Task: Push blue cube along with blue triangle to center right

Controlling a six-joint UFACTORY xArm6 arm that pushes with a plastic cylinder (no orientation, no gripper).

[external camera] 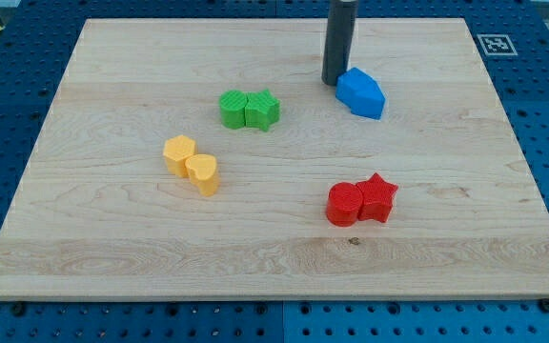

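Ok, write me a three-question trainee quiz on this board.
1. True or false: my tip sits at the upper-left edge of the blue pair.
2. Which pair lies nearest the view's bottom? A) green pair B) red pair C) yellow pair
3. Fill in: the blocks rest on a ____ board.

Key: 1 true; 2 B; 3 wooden.

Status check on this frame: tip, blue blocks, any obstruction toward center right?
My tip at the blue pair's upper-left edge, apparently touching. Blue cube and blue triangle joined, near the view's top, right of centre. Nothing toward the right edge; red blocks lie well below.
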